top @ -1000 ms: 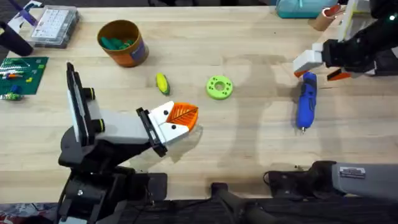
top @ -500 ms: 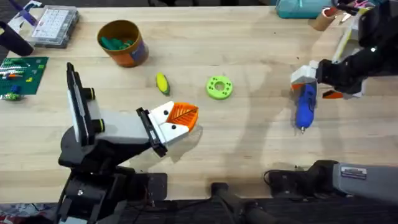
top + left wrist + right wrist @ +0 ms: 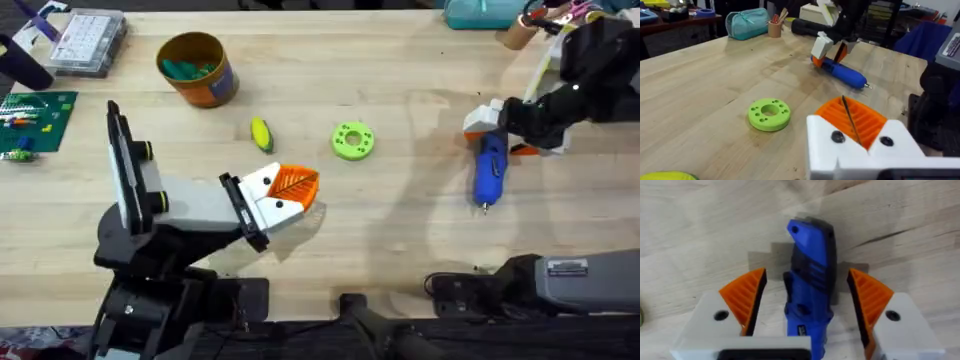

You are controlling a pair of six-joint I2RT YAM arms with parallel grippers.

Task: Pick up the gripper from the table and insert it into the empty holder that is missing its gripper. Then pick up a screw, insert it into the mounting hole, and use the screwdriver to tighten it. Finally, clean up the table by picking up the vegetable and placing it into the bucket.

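**Right claw straddles the screwdriver's rear end**

The right claw [image 3: 490, 135] is down at the rear end of the blue screwdriver [image 3: 490, 170], which lies flat on the table [image 3: 400, 230] at the right, its thin bit pointing toward the robot's side. In the right wrist view the two orange ribbed pads [image 3: 747, 297] stand spread apart with the screwdriver's body [image 3: 810, 275] between them; a gap shows on each side, so the claw is apart and seems not to be gripping, though contact lower down is hard to judge. The left wrist view shows the same thing from afar: the right claw [image 3: 832, 47] sits over the screwdriver [image 3: 842, 74].

At the left, the holder [image 3: 180, 205] stands on its black base, and the gripper [image 3: 285, 192] with its orange leaf-veined finger sits at the holder's clamp end. The left claw [image 3: 852, 125] has its orange pads pressed together, with only a thin dark line between them.

The vegetable [image 3: 260, 133] lies on the table between the bucket [image 3: 197, 68] and a lime-green ring disc [image 3: 352, 141]. The bucket stands upright near the far left with green items inside, well apart from the corn.
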